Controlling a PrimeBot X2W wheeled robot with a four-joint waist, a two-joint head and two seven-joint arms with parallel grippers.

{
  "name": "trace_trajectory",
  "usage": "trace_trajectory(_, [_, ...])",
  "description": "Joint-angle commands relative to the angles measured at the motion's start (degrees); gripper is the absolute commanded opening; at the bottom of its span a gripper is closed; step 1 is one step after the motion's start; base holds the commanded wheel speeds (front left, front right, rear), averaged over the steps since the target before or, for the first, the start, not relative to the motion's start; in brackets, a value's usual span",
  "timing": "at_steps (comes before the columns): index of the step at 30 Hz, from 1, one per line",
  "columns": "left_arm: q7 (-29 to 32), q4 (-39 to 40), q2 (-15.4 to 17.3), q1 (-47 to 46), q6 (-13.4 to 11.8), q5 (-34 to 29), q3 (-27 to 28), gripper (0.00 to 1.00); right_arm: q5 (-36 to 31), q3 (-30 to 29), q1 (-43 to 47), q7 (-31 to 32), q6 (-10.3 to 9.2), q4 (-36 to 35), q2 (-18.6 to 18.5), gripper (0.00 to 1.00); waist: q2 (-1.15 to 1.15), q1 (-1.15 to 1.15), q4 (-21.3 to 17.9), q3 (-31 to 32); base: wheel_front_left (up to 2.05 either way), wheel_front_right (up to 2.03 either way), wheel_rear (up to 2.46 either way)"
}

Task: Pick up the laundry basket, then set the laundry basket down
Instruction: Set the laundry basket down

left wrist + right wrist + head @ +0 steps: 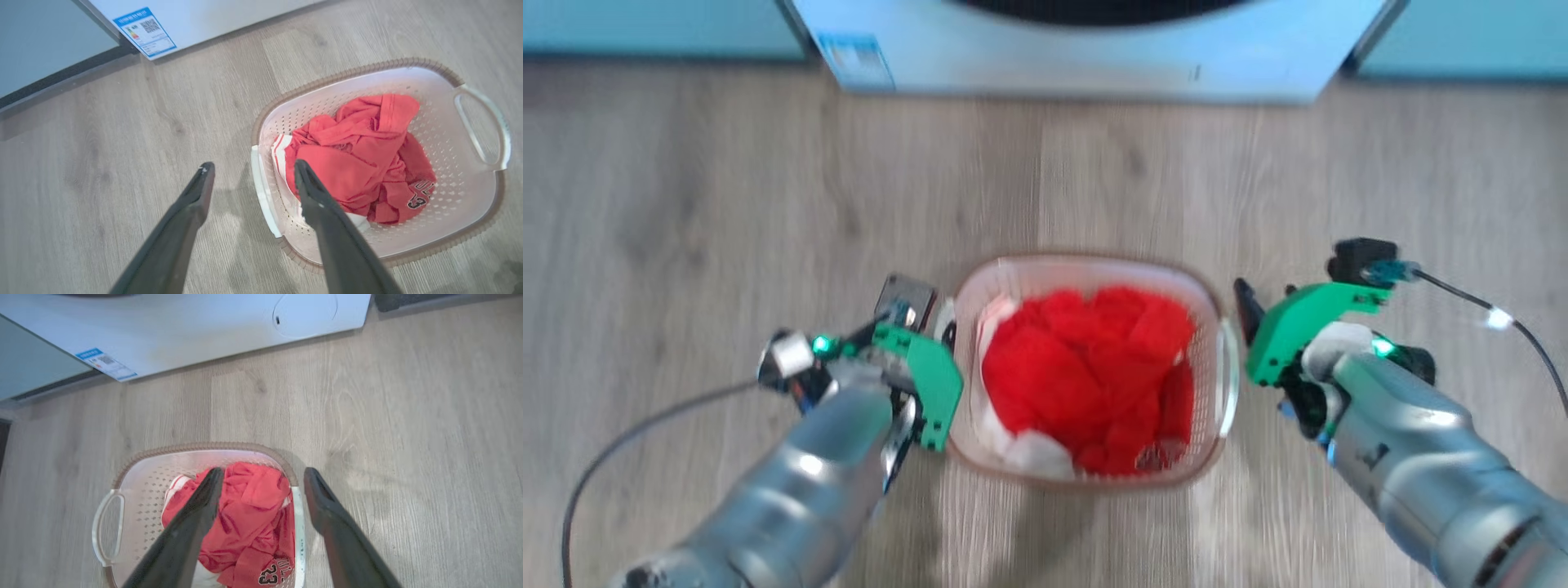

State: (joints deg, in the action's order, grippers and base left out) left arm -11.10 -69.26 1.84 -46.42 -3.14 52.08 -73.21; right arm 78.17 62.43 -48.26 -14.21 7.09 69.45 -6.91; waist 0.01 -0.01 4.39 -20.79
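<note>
One basket (1086,261) stands upright on the wooden floor (686,204), mouth up, between the two pairs of fingers. Its long axis runs from one pair to the other. Its two handles are at the short ends, one toward each arm.

The left fingers (184,216) are spread wide and hold nothing. The near handle (261,192) lies in the gap between their two tips, with one finger over the floor and the other over the basket's inside. I cannot tell whether they touch it. The far handle (486,126) is well beyond them.

The right fingers (351,547) are also wide apart and empty, astride the rim at the other end.

Inside the basket lie one red jersey (359,155) with a dark number and some white cloth (1037,453). One right finger is over the jersey and the other is over bare floor.

One washer (1094,57), bearing one blue label (145,30), stands past the fingertips, apart from the basket.
</note>
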Motion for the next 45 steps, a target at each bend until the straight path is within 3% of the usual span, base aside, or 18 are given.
trace_trajectory(1, [-1.8,0.4,1.0,0.7,-0.7,0.9,1.8,1.00,-1.4,-2.5,1.5,-0.7,0.40,-1.5,-1.6,1.00,-0.01,0.01,-0.1,9.3,0.00,0.00,0.00])
trace_trajectory(5, [-3.8,2.0,1.1,2.1,-2.2,1.5,4.8,1.00,-8.5,-13.1,3.9,-0.8,0.40,-5.2,-4.1,1.00,-0.01,0.01,-0.5,14.7,0.00,0.00,0.00])
trace_trajectory(11, [-3.9,18.7,6.1,5.6,-7.7,-7.8,16.1,1.00,-27.3,-31.4,11.6,-0.8,0.40,-17.3,-5.8,1.00,-0.01,0.01,-0.8,19.6,0.00,0.00,0.00])
trace_trajectory(15, [-3.9,30.2,9.1,10.6,-12.4,-17.4,25.1,1.00,-41.9,-40.5,18.8,-0.8,0.40,-29.8,-3.9,1.00,-0.01,0.01,-1.0,21.2,0.00,0.00,0.00])
trace_trajectory(16, [-3.9,30.2,9.1,10.6,-12.4,-17.4,25.1,1.00,-41.9,-40.5,18.8,-0.8,0.40,-29.8,-3.9,1.00,-0.01,0.01,-1.0,21.2,0.00,0.00,0.00])
trace_trajectory(18, [-3.9,36.2,9.9,14.0,-14.3,-22.3,29.7,1.00,-47.3,-45.1,22.6,-0.8,0.40,-35.6,-2.3,1.00,-0.01,0.01,-1.2,21.8,0.00,0.00,0.00])
trace_trajectory(21, [-3.9,43.9,9.6,19.6,-14.7,-27.3,36.3,1.00,-53.4,-51.0,27.4,-0.8,0.40,-42.9,0.1,1.00,-0.01,0.01,-1.3,22.7,0.00,0.00,0.00])
trace_trajectory(25, [-3.9,54.3,6.3,28.9,-12.6,-31.1,48.4,1.00,-59.4,-54.7,33.4,-0.8,0.40,-52.5,2.4,1.00,-0.01,0.01,-1.5,23.6,0.00,0.00,0.00])
trace_trajectory(31, [-3.9,60.0,2.5,36.4,-7.4,-35.0,57.6,1.00,-63.6,-56.3,38.8,-0.8,0.40,-61.2,3.4,1.00,-0.01,0.01,-1.0,24.0,0.00,0.00,0.00])
trace_trajectory(39, [-3.9,59.6,1.2,40.9,-2.5,-41.5,58.5,1.00,-65.9,-58.3,44.6,-0.8,0.40,-63.2,3.9,1.00,-0.01,0.01,-0.5,24.7,0.00,0.00,0.00])
trace_trajectory(45, [-3.9,59.0,1.1,42.1,-1.0,-42.7,58.6,1.00,-65.9,-58.2,46.0,-0.8,0.40,-62.0,4.0,1.00,-0.01,0.01,-1.0,25.0,0.00,0.00,0.00])
